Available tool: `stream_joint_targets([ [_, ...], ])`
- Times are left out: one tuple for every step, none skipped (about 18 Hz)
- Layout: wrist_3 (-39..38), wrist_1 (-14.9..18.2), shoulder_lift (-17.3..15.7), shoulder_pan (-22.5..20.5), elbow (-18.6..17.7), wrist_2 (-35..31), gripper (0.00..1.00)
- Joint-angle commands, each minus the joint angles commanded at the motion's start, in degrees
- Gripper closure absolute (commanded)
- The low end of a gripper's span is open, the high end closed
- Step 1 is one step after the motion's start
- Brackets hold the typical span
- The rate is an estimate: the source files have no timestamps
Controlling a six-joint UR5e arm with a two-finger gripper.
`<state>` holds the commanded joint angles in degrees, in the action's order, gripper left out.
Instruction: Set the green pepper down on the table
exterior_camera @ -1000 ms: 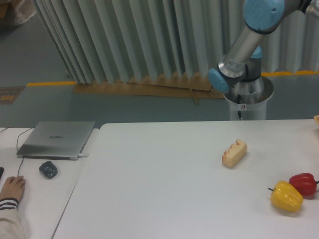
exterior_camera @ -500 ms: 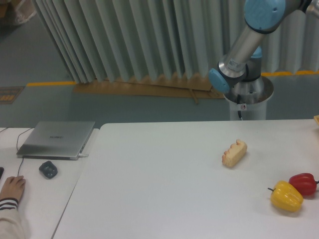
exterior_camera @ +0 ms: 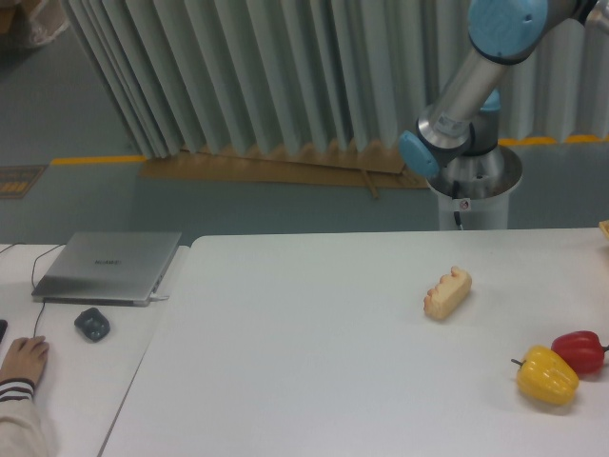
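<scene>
Three food items lay on the white table (exterior_camera: 314, 352), all toward its right side: a pale, ridged bread-like piece (exterior_camera: 447, 292) near 2 o'clock from the table's middle, and, well apart from it at about 4 o'clock, a yellow bell pepper (exterior_camera: 548, 376) touching or just beside a red bell pepper (exterior_camera: 580, 350) that sat behind it by the right edge. The matte surface was plain, with a rounded corner at its far left. At 9 o'clock a smaller pale desk (exterior_camera: 67, 371) stood just beside the table, carrying a closed silver laptop (exterior_camera: 108, 266), a dark mouse (exterior_camera: 92, 325) with its cable, and a person's hand (exterior_camera: 23, 360) in a striped cuff resting near the front edge. Behind the table, at 12 o'clock, grey-green pleated curtains (exterior_camera: 247, 76) hung over a grey floor marked with a yellow line (exterior_camera: 90, 160), with flattened cardboard (exterior_camera: 285, 169) along their foot. The robot arm (exterior_camera: 466, 105) rose from a round pedestal at 1 o'clock and left the picture at the top, so the gripper was out of view and the stance of its jaws could not be told. The green pepper was nowhere in view either.
</scene>
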<state>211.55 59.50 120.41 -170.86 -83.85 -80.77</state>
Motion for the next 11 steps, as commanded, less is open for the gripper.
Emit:
stream_joint_targets([
  [0.0, 0.0, -0.09, -0.09, -0.09, -0.09, 0.27],
  [0.0, 0.0, -0.09, -0.09, -0.09, 0.0, 0.28],
  [0.09, 0.0, -0.09, -0.09, -0.09, -0.09, 0.3],
  [0.18, 0.0, -0.09, -0.09, -0.09, -0.09, 0.31],
  [0.44, 0.0, 0.0, -0.17, -0.09, -0.09, 0.34],
  [0.44, 0.0, 0.0, -0.35, -0.09, -0.09, 0.35],
  [0.53, 0.0, 0.0, -0.44, -0.09, -0.09, 0.37],
  [0.53, 0.0, 0.0, -0.53, -0.09, -0.09, 0.38],
  [0.53, 0.0, -0.17, -0.53, -0.09, -0.09, 0.38],
  [0.53, 0.0, -0.26, -0.61, 0.0, -0.09, 0.38],
  [0.44, 0.09, -0.44, -0.79, 0.0, -0.09, 0.38],
])
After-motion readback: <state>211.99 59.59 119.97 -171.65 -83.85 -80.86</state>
